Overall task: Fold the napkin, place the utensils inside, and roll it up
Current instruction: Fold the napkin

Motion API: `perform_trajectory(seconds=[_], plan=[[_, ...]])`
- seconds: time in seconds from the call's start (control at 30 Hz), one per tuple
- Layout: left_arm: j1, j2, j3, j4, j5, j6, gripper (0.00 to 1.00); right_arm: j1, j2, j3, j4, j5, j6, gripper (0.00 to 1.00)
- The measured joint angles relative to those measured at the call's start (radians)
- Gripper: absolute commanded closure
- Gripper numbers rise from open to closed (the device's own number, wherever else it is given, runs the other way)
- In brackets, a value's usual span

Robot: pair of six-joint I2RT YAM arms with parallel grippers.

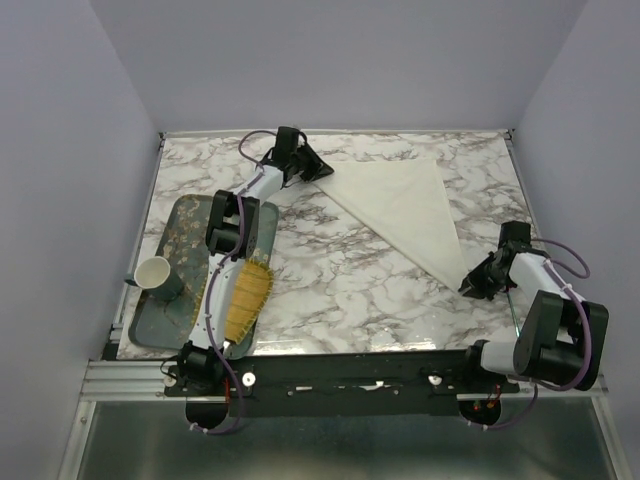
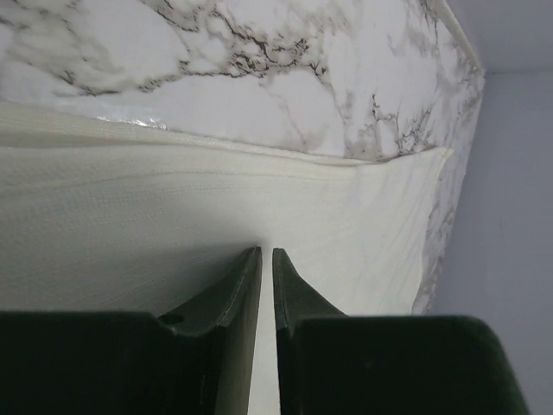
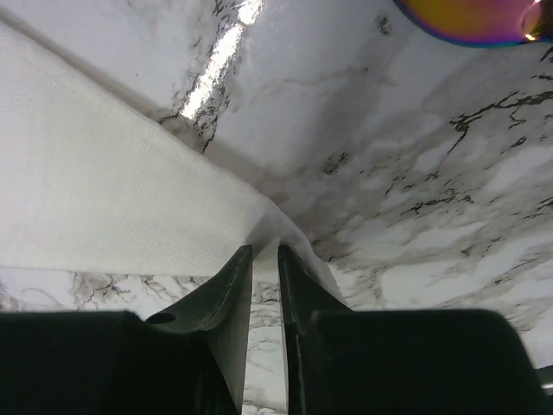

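The cream napkin (image 1: 400,205) lies folded into a triangle on the marble table (image 1: 330,290). My left gripper (image 1: 322,170) sits at the napkin's far-left corner. In the left wrist view its fingertips (image 2: 251,259) rest on the napkin (image 2: 130,216) with only a thin slit between them. My right gripper (image 1: 468,287) is at the near tip of the triangle. There the napkin (image 3: 104,190) rises into a small peak pinched between the tips of the right gripper (image 3: 263,251). The spoon's rainbow-tinted bowl (image 3: 471,19) lies just beyond, and its thin teal handle (image 1: 513,318) shows by the right arm.
A dark tray (image 1: 170,215) along the left edge holds a dark green cup, white inside (image 1: 155,275), and a yellow fringed mat (image 1: 248,295). Grey walls close in the table on three sides. The arm bases stand along the near rail.
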Motion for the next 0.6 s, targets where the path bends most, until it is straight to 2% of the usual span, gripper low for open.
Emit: perform_trajectory(seconds=[0.17, 0.37, 0.6], plan=[[0.024, 0.033, 0.034, 0.019, 0.041, -0.036, 0.79, -0.012, -0.011, 0.0, -0.002, -0.01, -0.013, 0.75], [0.026, 0.031, 0.034, 0.019, 0.041, -0.032, 0.79, -0.023, -0.137, 0.006, -0.017, 0.021, -0.014, 0.76], [0.035, 0.029, 0.033, 0.016, 0.041, -0.031, 0.79, -0.056, -0.099, -0.036, -0.017, 0.021, 0.005, 0.75]])
